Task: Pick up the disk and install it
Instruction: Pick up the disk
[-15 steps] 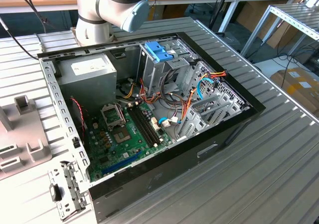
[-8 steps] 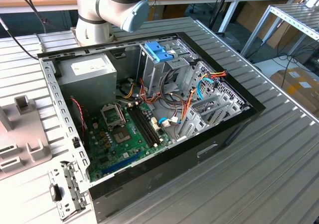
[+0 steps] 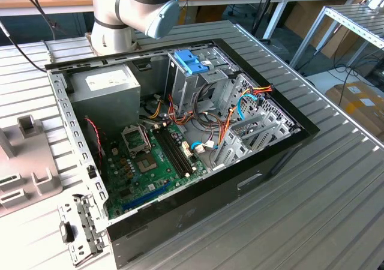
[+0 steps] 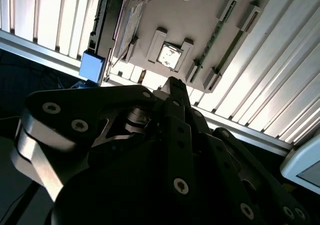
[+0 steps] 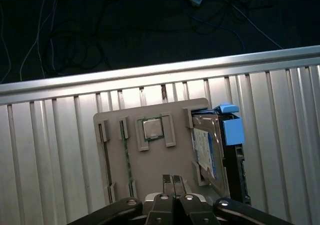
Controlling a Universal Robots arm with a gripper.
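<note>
**One disk on edge in the grey holder, claw closed and empty**

One disk (image 5: 209, 152) is what we look for first, and we find it outside the computer, standing on its edge in a slot at the side of a grey holder (image 5: 150, 167). Its bright blue rail tab sticks out past the holder's corner. The holder lies flat on the ribbed metal desk (image 5: 50, 135).

In the first wrist view the claw (image 5: 173, 181) hangs over the middle of the holder with its two narrow fingers pressed together and nothing between them. It is near the disk but does not touch it. Left of the disk we see a processor chip (image 5: 152, 129) seated in its own frame. A memory stick (image 5: 127, 160) stands on edge in a slot on the chip's other side.

In the exterior view the open computer case (image 3: 240, 180) lies on the desk with its green motherboard (image 3: 150, 162) exposed. A grey power supply (image 3: 111, 87) sits in one corner. Beside it rises a grey drive cage (image 3: 180, 87) with a lighter blue bracket (image 3: 192, 63) on top. The arm (image 3: 132, 9) stands just behind the case.
</note>
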